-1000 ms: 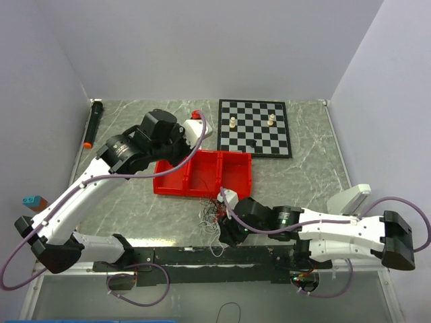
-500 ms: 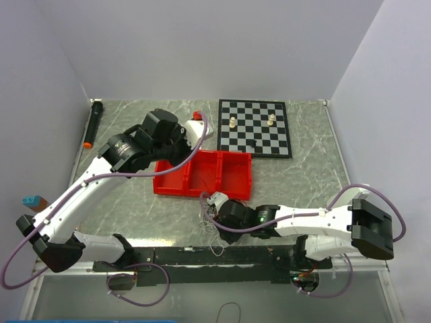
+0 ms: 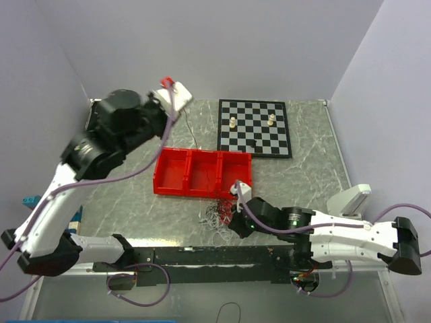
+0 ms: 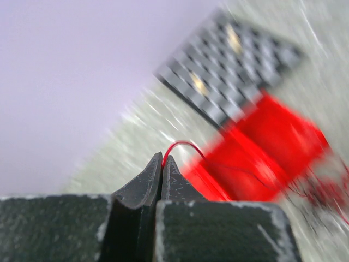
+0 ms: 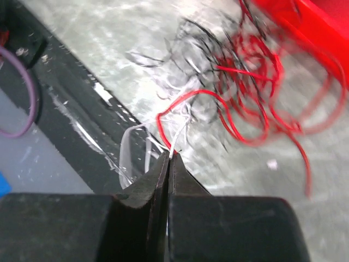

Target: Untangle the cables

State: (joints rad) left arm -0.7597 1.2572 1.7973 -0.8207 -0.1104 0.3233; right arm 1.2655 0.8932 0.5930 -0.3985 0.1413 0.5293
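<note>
The cables (image 3: 217, 214) are a tangle of thin red, white and black wires on the table in front of the red tray (image 3: 168, 176). In the right wrist view the bunch (image 5: 229, 71) lies just ahead of my right gripper (image 5: 169, 156), which is shut on a white strand at the bunch's near edge; a red loop passes beside the tips. From above, the right gripper (image 3: 230, 219) sits low against the tangle. My left gripper (image 3: 174, 93) is raised high at the back left. It (image 4: 162, 159) is shut on a red cable (image 4: 188, 145) that arcs away toward the tray.
The three-compartment red tray stands mid-table, seen blurred (image 4: 272, 147) from the left wrist. A chessboard (image 3: 254, 128) with a few pieces lies behind it. A black marker (image 3: 93, 124) lies along the left wall. The black base rail (image 3: 202, 257) runs just below the tangle.
My left arm has lifted up and back to the left, drawing the red cable out. The right gripper has moved onto the tangle's edge and shut on the white strand.
</note>
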